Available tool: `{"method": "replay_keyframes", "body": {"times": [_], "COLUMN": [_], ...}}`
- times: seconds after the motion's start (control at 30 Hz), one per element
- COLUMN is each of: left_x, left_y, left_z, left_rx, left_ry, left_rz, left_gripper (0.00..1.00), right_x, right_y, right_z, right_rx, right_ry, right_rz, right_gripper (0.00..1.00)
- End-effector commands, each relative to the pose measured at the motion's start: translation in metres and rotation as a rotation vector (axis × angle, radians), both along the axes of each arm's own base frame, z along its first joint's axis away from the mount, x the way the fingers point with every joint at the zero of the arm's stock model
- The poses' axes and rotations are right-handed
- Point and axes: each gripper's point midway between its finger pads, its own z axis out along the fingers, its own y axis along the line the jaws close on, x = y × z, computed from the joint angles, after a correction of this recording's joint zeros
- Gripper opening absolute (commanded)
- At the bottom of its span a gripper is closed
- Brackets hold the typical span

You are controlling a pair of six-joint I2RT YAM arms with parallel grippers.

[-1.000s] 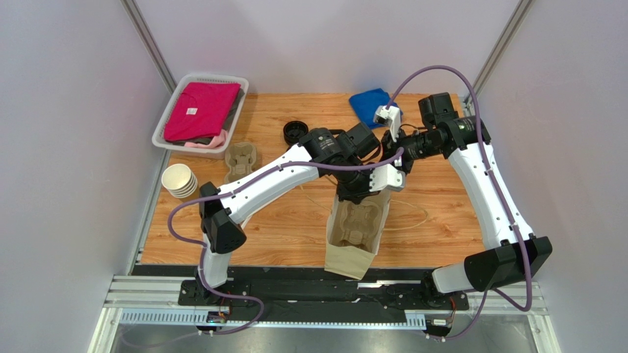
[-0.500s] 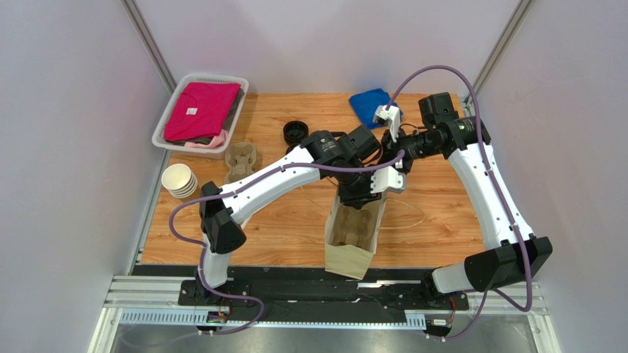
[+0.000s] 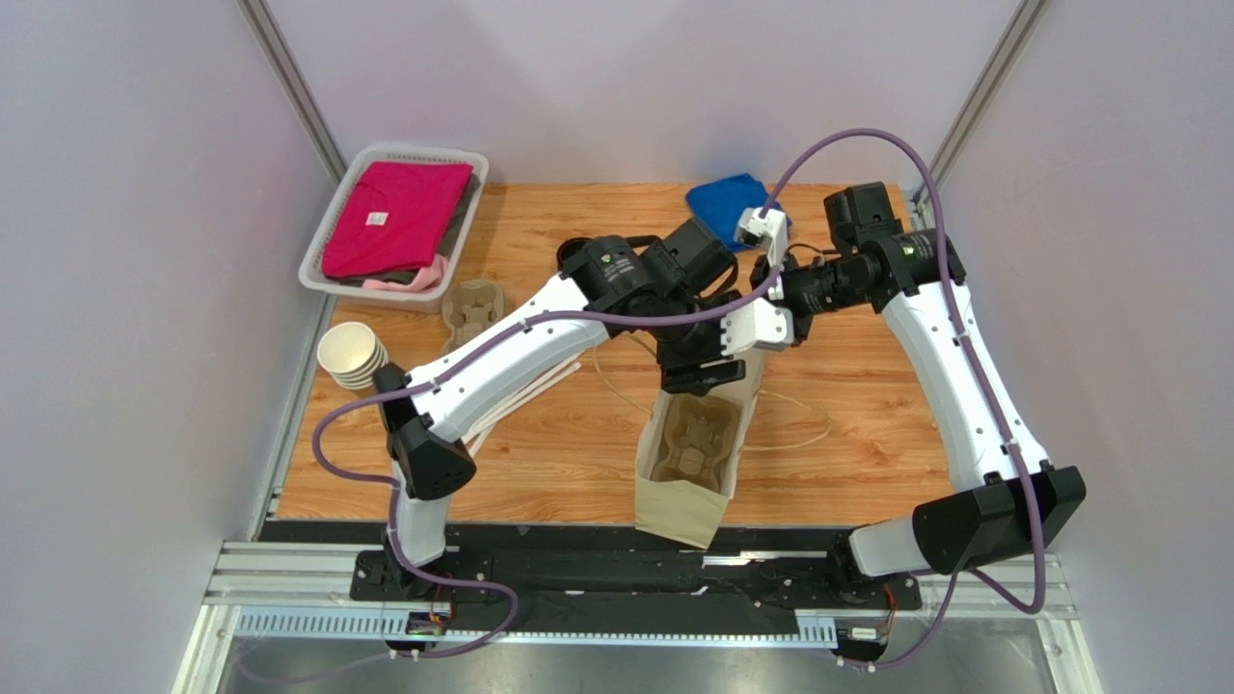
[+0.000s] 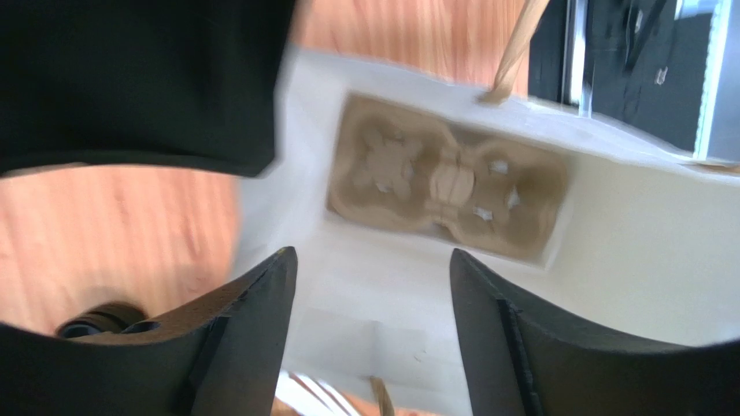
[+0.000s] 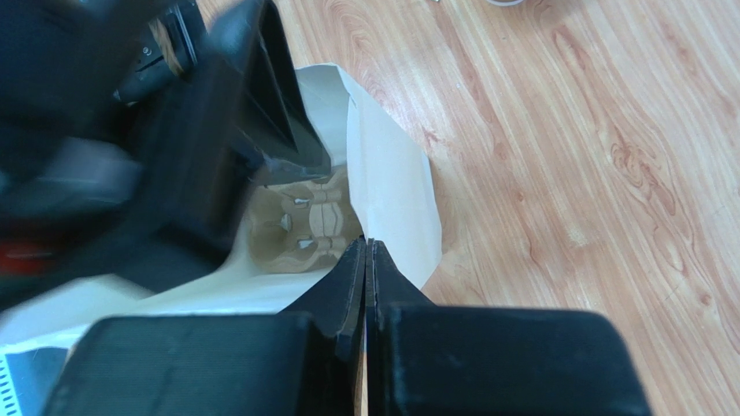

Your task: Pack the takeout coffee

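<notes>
Wooden tabletop (image 3: 869, 391), grey-walled booth.
Paper bag (image 3: 678, 509): upright, mouth open, with a pulp cup carrier (image 4: 447, 178) flat on its floor (two wells showing).
Left gripper (image 4: 372, 260): above the bag mouth, jaws wide, holding nothing.
Right gripper (image 5: 366, 247): jaws closed, pinching the bag's rim.
Takeout coffee: not discernible in any view.

Bright, even light casts soft shadows on the orange wooden worktop (image 3: 898, 434). Both wrist views blur; the white-lined tan paper bag (image 4: 643, 225) looks washed out.
</notes>
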Motion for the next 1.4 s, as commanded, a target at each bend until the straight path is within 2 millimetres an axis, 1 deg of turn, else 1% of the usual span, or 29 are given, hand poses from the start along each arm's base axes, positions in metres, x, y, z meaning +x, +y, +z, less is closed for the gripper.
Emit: {"method": "replay_keyframes", "body": {"times": [0.0,0.07,0.1,0.17,0.2,0.23,0.27,0.3,0.33,0.37,0.4,0.43,0.47,0.53,0.57,0.63,0.67,0.77,0.87,0.93,1.03,1.07,1.13,1.17,1.2,1.23,1.27,1.33,1.37], "left_x": [-0.010,-0.014,-0.020,-0.023,-0.029,-0.031,-0.024,-0.027,-0.026,-0.018,-0.012,-0.008,0.004,0.013,0.023,0.031,0.038,0.044,0.049,0.050,0.061,0.072,0.085,0.104,0.113,0.116,0.138,0.148,0.165], "left_y": [0.003,0.006,0.015,0.021,0.032,0.036,0.038,0.051,0.056,0.067,0.072,0.078,0.089,0.099,0.109,0.118,0.124,0.132,0.137,0.138,0.143,0.146,0.151,0.154,0.156,0.160,0.160,0.164,0.164], "left_z": [0.130,0.145,0.163,0.183,0.191,0.196,0.196,0.209,0.211,0.211,0.208,0.205,0.195,0.182,0.170,0.159,0.147,0.125,0.110,0.106,0.094,0.086,0.075,0.068,0.062,0.049,0.042,0.025,0.017], "left_rx": [-0.367,-0.423,-0.474,-0.551,-0.584,-0.610,-0.638,-0.682,-0.706,-0.730,-0.738,-0.743,-0.729,-0.711,-0.695,-0.692,-0.684,-0.662,-0.648,-0.644,-0.611,-0.587,-0.539,-0.506,-0.480,-0.421,-0.376,-0.289,-0.247], "left_ry": [-0.165,-0.187,-0.206,-0.236,-0.228,-0.228,-0.226,-0.234,-0.202,-0.202,-0.190,-0.161,-0.155,-0.112,-0.094,-0.067,-0.050,-0.003,0.017,0.036,0.026,0.032,0.045,0.046,0.058,0.087,0.083,0.107,0.087], "left_rz": [0.007,0.000,0.007,0.013,0.030,0.041,0.071,0.095,0.139,0.190,0.228,0.276,0.328,0.383,0.429,0.466,0.504,0.567,0.623,0.648,0.673,0.703,0.745,0.793,0.818,0.846,0.888,0.934,0.955], "left_gripper": [0.78,0.87,0.88,0.90,0.91,0.91,0.93,0.93,0.94,0.95,0.95,0.96,0.96,0.96,0.96,0.96,0.96,0.96,0.96,0.96,0.96,0.96,0.96,0.96,0.96,0.96,0.96,0.97,0.97], "right_x": [-0.005,-0.006,-0.007,-0.008,-0.009,-0.010,-0.012,-0.013,-0.014,-0.017,-0.019,-0.021,-0.026,-0.030,-0.034,-0.039,-0.042,-0.052,-0.057,-0.058,-0.058,-0.057,-0.055,-0.053,-0.051,-0.048,-0.046,-0.041,-0.039], "right_y": [0.000,0.000,0.000,0.000,0.000,0.000,-0.001,-0.001,-0.001,0.000,-0.001,0.000,-0.001,-0.001,-0.003,-0.004,-0.006,-0.004,-0.003,-0.001,0.003,0.004,0.004,0.004,0.005,0.006,0.005,0.004,0.003], "right_z": [0.009,0.012,0.013,0.016,0.017,0.018,0.022,0.024,0.025,0.031,0.034,0.038,0.044,0.046,0.049,0.043,0.045,0.046,0.045,0.044,0.046,0.043,0.035,0.034,0.034,0.033,0.032,0.032,0.030], "right_rx": [0.004,0.007,0.008,0.013,0.014,0.015,0.021,0.022,0.024,0.033,0.038,0.044,0.053,0.054,0.051,0.037,0.034,0.024,0.026,0.031,0.039,0.037,0.027,0.027,0.027,0.027,0.019,0.009,-0.002], "right_ry": [-0.037,-0.051,-0.049,-0.063,-0.065,-0.069,-0.083,-0.093,-0.103,-0.125,-0.135,-0.147,-0.172,-0.191,-0.220,-0.227,-0.241,-0.248,-0.267,-0.293,-0.327,-0.313,-0.275,-0.261,-0.255,-0.231,-0.226,-0.217,-0.213], "right_rz": [0.016,0.018,0.018,0.020,0.021,0.021,0.022,0.024,0.026,0.029,0.029,0.031,0.037,0.042,0.051,0.057,0.055,0.070,0.075,0.090,0.105,0.104,0.099,0.089,0.079,0.063,0.050,0.029,0.019], "right_gripper": [0.00,0.00,0.00,0.00,0.00,0.00,0.00,0.00,0.00,0.00,0.00,0.00,0.00,0.00,0.00,0.00,0.00,0.00,0.00,0.00,0.00,0.00,0.00,0.00,0.00,0.00,0.00,0.00,0.00]}}
